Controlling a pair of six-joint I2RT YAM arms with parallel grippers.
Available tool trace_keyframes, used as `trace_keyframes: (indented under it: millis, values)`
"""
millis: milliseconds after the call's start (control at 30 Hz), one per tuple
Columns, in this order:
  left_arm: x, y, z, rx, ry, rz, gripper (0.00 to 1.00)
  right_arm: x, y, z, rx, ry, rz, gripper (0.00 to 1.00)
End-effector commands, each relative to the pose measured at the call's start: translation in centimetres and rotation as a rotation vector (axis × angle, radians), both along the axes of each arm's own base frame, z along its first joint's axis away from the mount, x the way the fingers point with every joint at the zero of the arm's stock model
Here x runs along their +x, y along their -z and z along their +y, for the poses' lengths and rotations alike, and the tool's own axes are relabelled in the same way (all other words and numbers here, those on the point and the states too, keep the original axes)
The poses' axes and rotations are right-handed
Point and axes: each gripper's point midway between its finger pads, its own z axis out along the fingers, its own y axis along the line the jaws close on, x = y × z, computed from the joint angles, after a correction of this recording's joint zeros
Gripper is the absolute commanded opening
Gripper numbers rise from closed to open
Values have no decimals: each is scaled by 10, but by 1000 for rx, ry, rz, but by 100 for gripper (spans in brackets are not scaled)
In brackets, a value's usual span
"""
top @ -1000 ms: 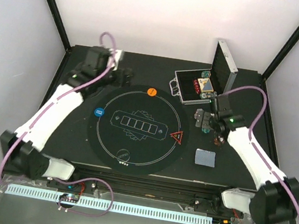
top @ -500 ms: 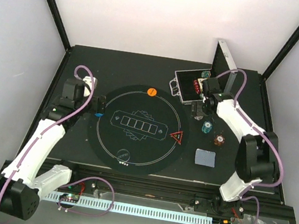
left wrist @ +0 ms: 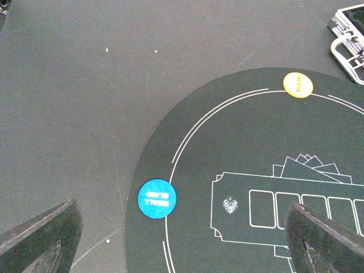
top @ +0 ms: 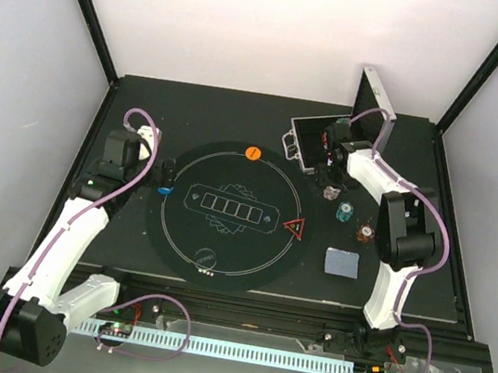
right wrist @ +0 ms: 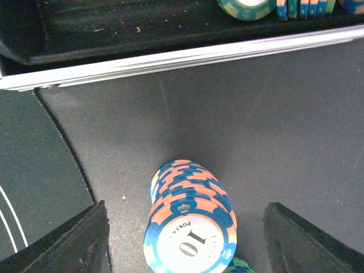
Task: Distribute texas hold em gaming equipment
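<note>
A stack of poker chips (right wrist: 190,227) with orange-and-blue edges and a white "10" face stands on the table just in front of the case; from above it looks whitish (top: 330,193). My right gripper (right wrist: 187,244) is open, its fingers well apart on either side of this stack; in the top view the right gripper (top: 331,171) hangs above it. A teal stack (top: 346,210), a red-brown stack (top: 365,231) and grey-blue cards (top: 343,262) lie to the right of the mat. My left gripper (left wrist: 182,242) is open above the blue disc (left wrist: 157,198). An orange disc (left wrist: 298,85) and a red triangle (top: 295,228) lie on the mat.
The silver case (top: 316,145) stands open at the back right, lid (top: 375,97) upright, with more chips (right wrist: 244,7) inside; its rim (right wrist: 182,57) is close behind the stack. The round black mat (top: 220,257) fills the table's middle.
My left arm swung from the back left down to the blue disc and has stayed there. My right gripper moved from the chip stacks back toward the case.
</note>
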Motion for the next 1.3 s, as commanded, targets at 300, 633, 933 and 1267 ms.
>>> trace_keyframes:
  millis: [300, 633, 933, 1267]
  values:
    - [4, -8, 3, 15, -2, -39, 99, -5, 7, -14, -18, 35, 31, 60]
    - [5, -8, 3, 14, 1, -38, 99, -8, 8, -11, 2, 26, 38, 48]
    - [6, -7, 1, 10, 13, -31, 99, -9, 1, -10, 11, 23, 28, 41]
    - [6, -6, 0, 9, 18, -29, 99, -6, -27, -6, 32, 5, -9, 40]
